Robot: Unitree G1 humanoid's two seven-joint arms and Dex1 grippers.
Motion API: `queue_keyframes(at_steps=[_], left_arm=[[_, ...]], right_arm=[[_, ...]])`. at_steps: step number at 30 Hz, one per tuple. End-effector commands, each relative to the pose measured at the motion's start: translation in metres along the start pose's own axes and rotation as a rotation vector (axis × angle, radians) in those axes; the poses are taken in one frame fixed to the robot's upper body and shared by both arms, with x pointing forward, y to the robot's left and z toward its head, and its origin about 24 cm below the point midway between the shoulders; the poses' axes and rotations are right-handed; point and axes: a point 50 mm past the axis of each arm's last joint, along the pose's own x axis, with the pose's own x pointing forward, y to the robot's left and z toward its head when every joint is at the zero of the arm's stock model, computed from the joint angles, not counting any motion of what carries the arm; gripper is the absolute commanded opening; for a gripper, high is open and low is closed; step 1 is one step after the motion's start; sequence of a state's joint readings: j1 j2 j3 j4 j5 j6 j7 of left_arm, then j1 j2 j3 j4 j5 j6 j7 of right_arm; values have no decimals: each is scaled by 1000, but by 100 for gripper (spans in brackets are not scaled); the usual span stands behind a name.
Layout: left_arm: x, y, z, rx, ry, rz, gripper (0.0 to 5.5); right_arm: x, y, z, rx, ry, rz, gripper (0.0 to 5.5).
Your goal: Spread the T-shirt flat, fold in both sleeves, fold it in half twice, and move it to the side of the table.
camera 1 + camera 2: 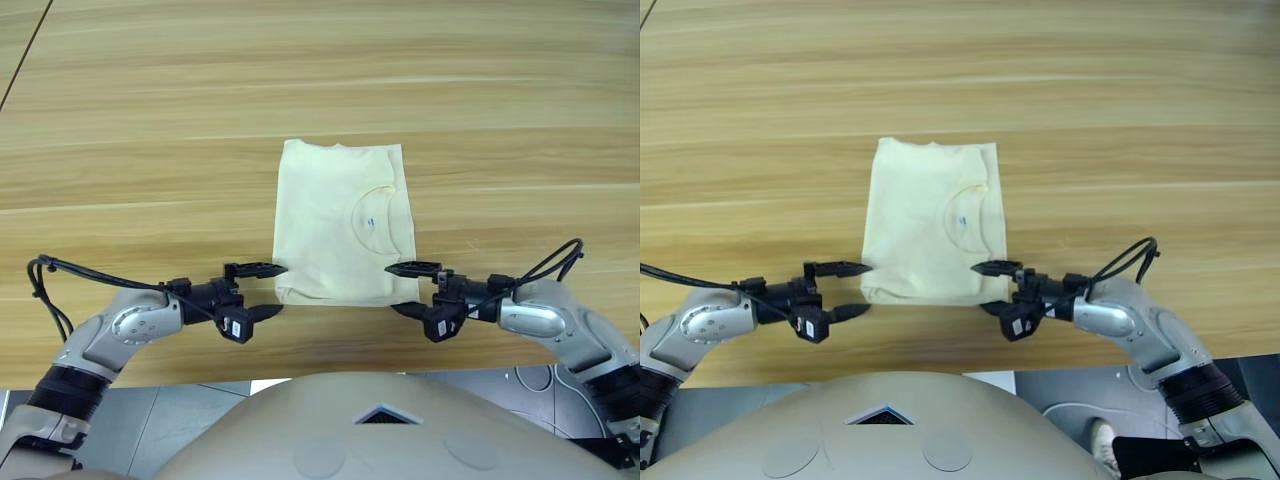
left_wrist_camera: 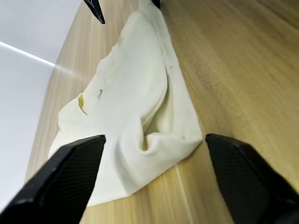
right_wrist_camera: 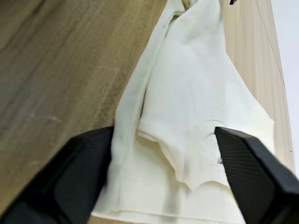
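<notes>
A pale yellow T-shirt (image 1: 342, 222) lies folded into a tall rectangle on the wooden table (image 1: 150, 120), its collar facing up. My left gripper (image 1: 266, 289) stands open at the shirt's near left corner, fingers spread, nothing held. My right gripper (image 1: 405, 288) is open at the near right corner, one finger over the shirt's edge. In the left wrist view the folded shirt (image 2: 135, 107) lies between the black fingertips (image 2: 70, 168). The right wrist view has the shirt's layered edge (image 3: 187, 116) between its own fingertips (image 3: 252, 168).
The table's near edge (image 1: 200, 375) runs just behind both grippers. Bare wood spreads to the left, right and far side of the shirt. Grey floor (image 1: 540, 385) lies below the edge.
</notes>
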State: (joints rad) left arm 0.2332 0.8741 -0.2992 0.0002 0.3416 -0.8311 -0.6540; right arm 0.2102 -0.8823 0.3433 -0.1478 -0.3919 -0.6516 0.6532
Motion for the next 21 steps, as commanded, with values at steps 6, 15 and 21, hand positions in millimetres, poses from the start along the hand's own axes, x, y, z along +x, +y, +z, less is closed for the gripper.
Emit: queue_keyframes(at_steps=[6,15,21], left_arm=[[1,-16,-11,-18,85,-146,238],[1,-18,-13,-19,93,-150,91],[1,-17,-11,-22,76,-140,13]], right_arm=[[5,19,-13,47,96,109,206],[11,18,-12,47,88,99,41],[12,18,-11,46,85,97,2]])
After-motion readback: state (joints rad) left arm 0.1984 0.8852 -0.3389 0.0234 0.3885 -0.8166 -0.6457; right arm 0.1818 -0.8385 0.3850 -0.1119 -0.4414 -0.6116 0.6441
